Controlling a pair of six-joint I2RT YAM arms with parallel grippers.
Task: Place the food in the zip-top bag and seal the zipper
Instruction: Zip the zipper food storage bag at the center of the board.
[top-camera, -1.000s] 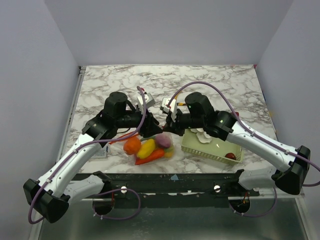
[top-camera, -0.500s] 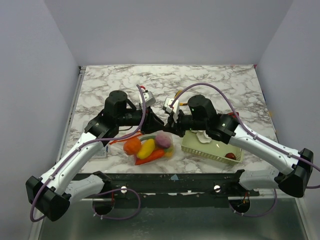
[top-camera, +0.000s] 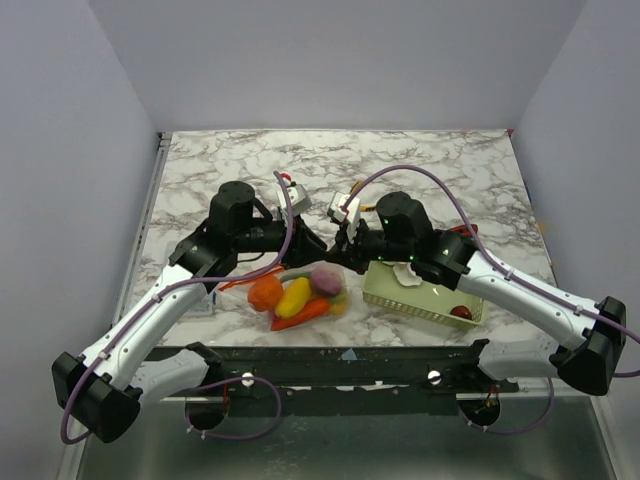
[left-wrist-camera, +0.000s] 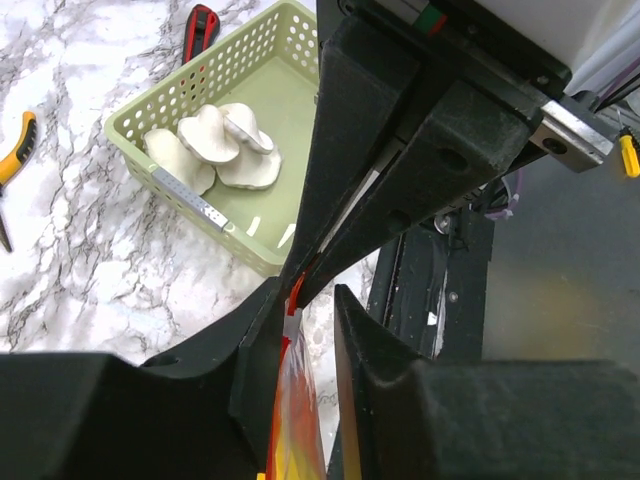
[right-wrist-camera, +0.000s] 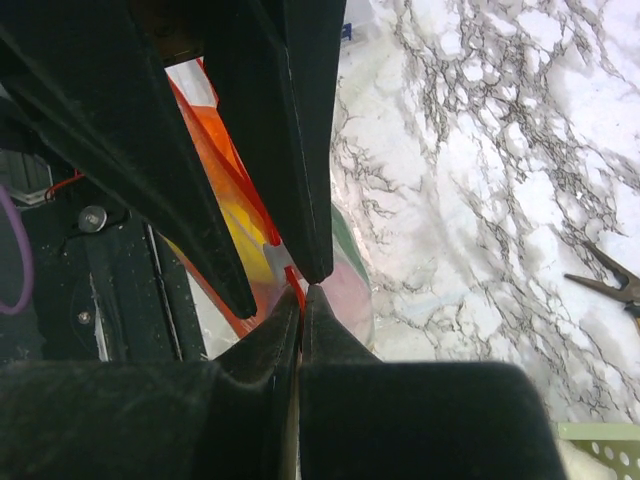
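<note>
The clear zip-top bag (top-camera: 300, 300) lies at the table's near middle with food inside: an orange (top-camera: 265, 291), a yellow mango (top-camera: 293, 296), a purple piece (top-camera: 325, 278) and an orange-red piece (top-camera: 300, 315). Its red-orange zipper (top-camera: 250, 277) runs up to both grippers, which meet tip to tip above the bag. My right gripper (right-wrist-camera: 300, 290) is shut on the zipper (right-wrist-camera: 293, 281). My left gripper (left-wrist-camera: 310, 295) has its jaws apart around the zipper (left-wrist-camera: 296, 290), which lies against one finger. In the top view the left gripper (top-camera: 318, 247) and right gripper (top-camera: 336, 255) nearly touch.
A pale green mesh basket (top-camera: 440, 310) stands right of the bag with white mushrooms (left-wrist-camera: 215, 145) and a small red piece (top-camera: 461, 312) in it. Yellow-handled pliers (left-wrist-camera: 20, 135) and a red-and-black tool (left-wrist-camera: 202, 22) lie behind it. The table's near edge is close below the bag.
The right arm has barely moved, still holding the zipper. The bag's top edge sits a little higher. The left arm has barely moved.
</note>
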